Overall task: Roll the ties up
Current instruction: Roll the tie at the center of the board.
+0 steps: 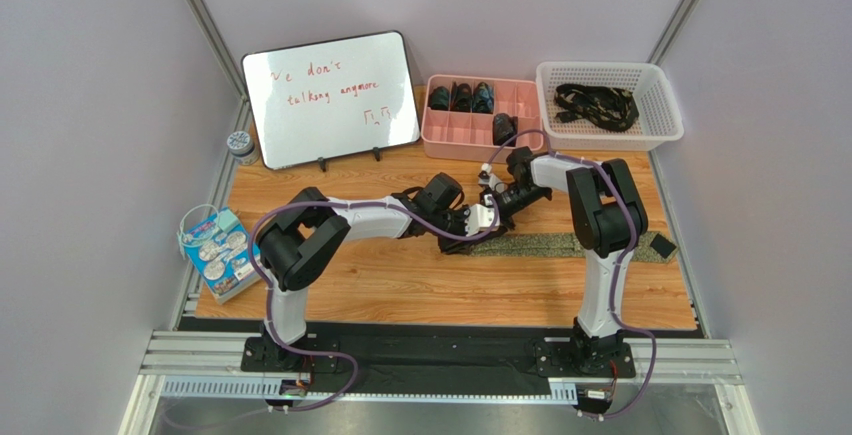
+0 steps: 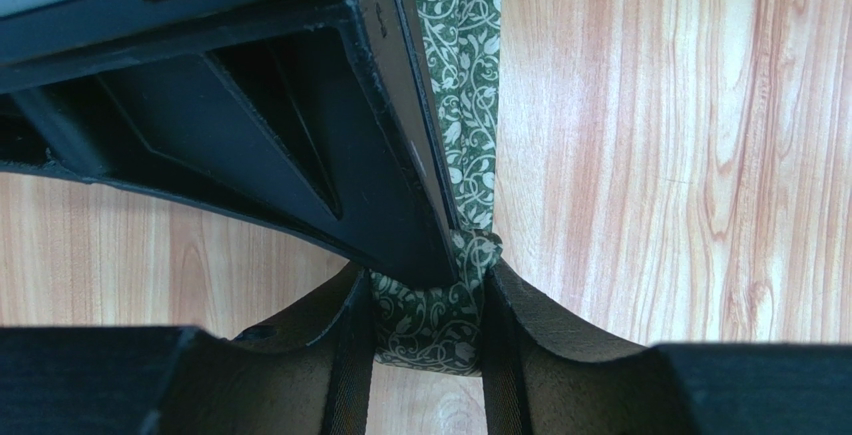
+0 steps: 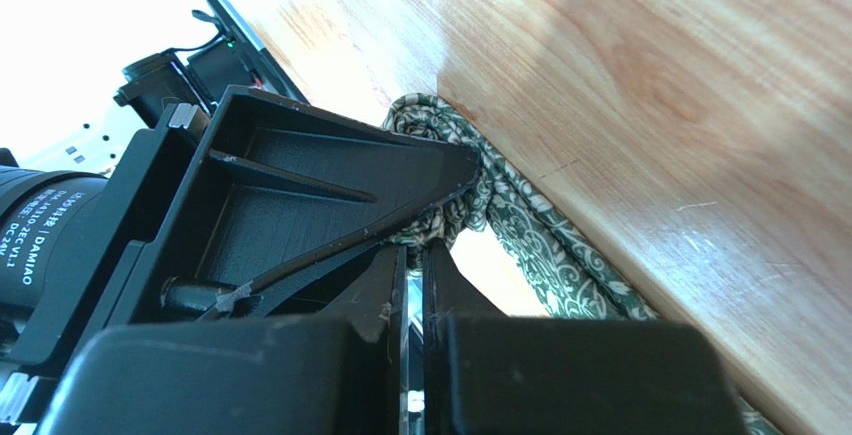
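Note:
The olive-green tie [image 1: 560,245] lies flat across the wooden table, its black end [image 1: 661,247] at the right. Both grippers meet at its left end. My left gripper [image 1: 468,221] is shut on the rolled start of the tie; in the left wrist view the green vine-patterned fabric [image 2: 432,320] sits squeezed between my two fingers [image 2: 430,300], and the tie runs away up the view. My right gripper [image 1: 497,203] is shut on the same bunched end [image 3: 440,220], with its jaws almost touching [image 3: 415,255].
A pink divided tray [image 1: 432,141] with several rolled dark ties stands at the back. A white basket [image 1: 612,141] with black ties [image 1: 597,105] is at the back right. A whiteboard [image 1: 330,100] stands back left, with a small jar [image 1: 240,143] beside it. A colourful box [image 1: 215,250] lies at the left edge.

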{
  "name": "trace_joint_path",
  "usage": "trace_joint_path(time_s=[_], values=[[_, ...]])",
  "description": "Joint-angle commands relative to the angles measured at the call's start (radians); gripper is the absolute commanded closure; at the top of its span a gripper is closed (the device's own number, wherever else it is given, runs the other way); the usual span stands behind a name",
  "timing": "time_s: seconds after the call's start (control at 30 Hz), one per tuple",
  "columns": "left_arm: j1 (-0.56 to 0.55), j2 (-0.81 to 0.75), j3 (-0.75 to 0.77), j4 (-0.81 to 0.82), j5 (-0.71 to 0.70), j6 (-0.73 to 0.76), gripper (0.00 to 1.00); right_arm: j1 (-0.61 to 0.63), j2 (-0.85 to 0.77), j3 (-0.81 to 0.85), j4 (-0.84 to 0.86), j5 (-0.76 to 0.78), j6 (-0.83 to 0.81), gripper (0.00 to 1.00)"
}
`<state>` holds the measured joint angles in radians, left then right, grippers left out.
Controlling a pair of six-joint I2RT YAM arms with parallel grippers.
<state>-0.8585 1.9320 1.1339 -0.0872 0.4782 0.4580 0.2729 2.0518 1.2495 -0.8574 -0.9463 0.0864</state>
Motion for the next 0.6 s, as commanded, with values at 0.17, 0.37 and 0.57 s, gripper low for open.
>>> trace_joint_path(time_s=[0.17, 0.37, 0.57], values=[[0.024, 0.004, -0.014, -0.201, 0.039, 0.022, 0.50, -0.026, 0.028, -0.035, 0.084, 0.156, 0.004, 1.00], [0.024, -0.016, 0.006, -0.189, 0.065, -0.007, 0.41, -0.029, 0.025, -0.033, 0.109, 0.208, 0.016, 1.00], [0.032, -0.042, -0.011, -0.158, 0.068, -0.021, 0.34, -0.031, 0.033, -0.041, 0.123, 0.254, 0.027, 1.00]])
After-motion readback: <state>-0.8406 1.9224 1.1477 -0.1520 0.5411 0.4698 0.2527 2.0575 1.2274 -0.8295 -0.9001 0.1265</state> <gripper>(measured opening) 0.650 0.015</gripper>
